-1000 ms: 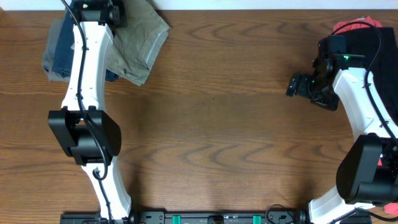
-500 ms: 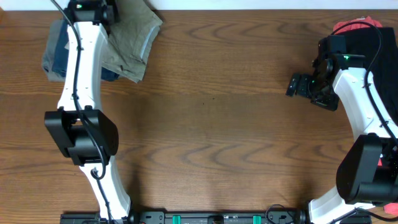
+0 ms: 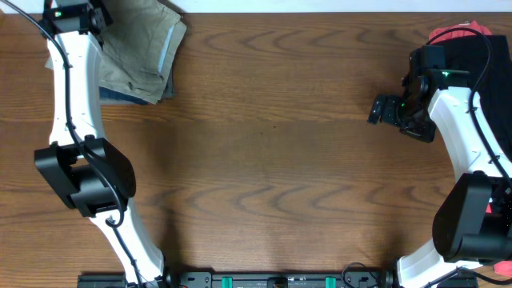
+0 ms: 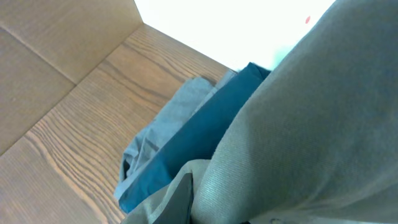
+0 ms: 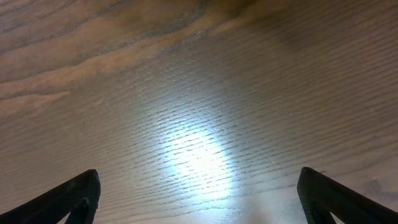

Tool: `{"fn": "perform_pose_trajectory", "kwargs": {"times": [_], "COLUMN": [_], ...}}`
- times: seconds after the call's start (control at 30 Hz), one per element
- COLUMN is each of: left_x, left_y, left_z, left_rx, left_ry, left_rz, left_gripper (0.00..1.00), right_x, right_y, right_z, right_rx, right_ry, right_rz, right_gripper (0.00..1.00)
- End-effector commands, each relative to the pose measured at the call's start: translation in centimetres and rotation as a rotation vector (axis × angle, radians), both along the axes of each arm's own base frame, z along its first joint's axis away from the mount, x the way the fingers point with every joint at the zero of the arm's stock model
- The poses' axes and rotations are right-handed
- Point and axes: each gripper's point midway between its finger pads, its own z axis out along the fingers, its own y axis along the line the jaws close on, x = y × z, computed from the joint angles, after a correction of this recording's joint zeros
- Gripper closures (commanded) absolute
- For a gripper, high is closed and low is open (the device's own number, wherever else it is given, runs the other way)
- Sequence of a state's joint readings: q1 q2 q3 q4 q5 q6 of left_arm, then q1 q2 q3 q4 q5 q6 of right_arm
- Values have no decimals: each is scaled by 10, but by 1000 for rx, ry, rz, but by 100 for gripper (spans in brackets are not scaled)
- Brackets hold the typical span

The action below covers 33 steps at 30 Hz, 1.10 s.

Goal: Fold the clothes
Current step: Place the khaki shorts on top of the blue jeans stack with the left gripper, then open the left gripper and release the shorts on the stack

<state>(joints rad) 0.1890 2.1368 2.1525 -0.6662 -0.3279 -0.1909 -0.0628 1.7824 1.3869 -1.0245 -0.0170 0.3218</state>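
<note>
The khaki shorts (image 3: 138, 50) lie bunched at the table's far left corner, on top of a navy denim piece (image 3: 120, 96). My left gripper (image 3: 98, 14) is at the shorts' upper left edge and shut on them. In the left wrist view the khaki cloth (image 4: 311, 124) fills the right side and hides the fingers; the blue denim (image 4: 193, 146) and a grey piece (image 4: 163, 121) lie under it. My right gripper (image 3: 382, 110) is open and empty over bare wood (image 5: 199, 199). Red cloth (image 3: 456, 34) and black cloth (image 3: 480, 72) lie at the far right.
The wooden table (image 3: 272, 160) runs to a white far edge (image 3: 320, 5). A tan board surface (image 4: 50, 43) lies beyond the table's left corner. Both arm bases stand at the near edge.
My left gripper has moved left along the far edge, dragging the khaki shorts left over the denim and grey pile. The right arm has not moved.
</note>
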Motion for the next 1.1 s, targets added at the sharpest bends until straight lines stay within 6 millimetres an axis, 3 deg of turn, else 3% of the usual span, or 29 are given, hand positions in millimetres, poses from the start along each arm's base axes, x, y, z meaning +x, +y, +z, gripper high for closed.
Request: {"fn": "perform_pose_trajectory", "kwargs": {"times": [0.0, 0.1, 0.2, 0.33, 0.43, 0.47, 0.53, 0.63, 0.8, 0.87, 1.07], "left_x": [4, 8, 11, 10, 4, 1, -6, -17, -37, -43, -61], "left_y": [14, 20, 26, 39, 49, 52, 56, 55, 37, 22, -50], "left_z": [-17, -43, -61, -87, -94, -94, -91, -82, -53, -40, -3], "left_rx": [-1, -8, -13, -21, -27, -29, -33, -39, -79, -130, -441], "left_ry": [5, 43, 68, 107, 131, 137, 151, 170, 170, 161, 107], "left_rz": [45, 54, 62, 84, 102, 109, 118, 122, 128, 95, -119], "left_gripper": [93, 92, 76, 66, 59, 52, 27, 24, 5, 1, 2], "right_x": [3, 3, 3, 3, 3, 3, 3, 3, 3, 3, 3], "right_y": [-8, -7, -7, -7, -7, -7, -7, -7, -7, -7, -7], "right_z": [3, 3, 3, 3, 3, 3, 3, 3, 3, 3, 3], "right_rx": [-14, -14, -14, -14, -14, -14, -14, -14, -14, -14, -14], "right_ry": [-9, -9, -9, -9, -9, -9, -9, -9, -9, -9, -9], "right_rz": [-12, -11, -11, -11, -11, -11, -11, -11, -11, -11, -11], "right_gripper": [1, 1, 1, 1, 1, 1, 1, 1, 1, 1, 1]}}
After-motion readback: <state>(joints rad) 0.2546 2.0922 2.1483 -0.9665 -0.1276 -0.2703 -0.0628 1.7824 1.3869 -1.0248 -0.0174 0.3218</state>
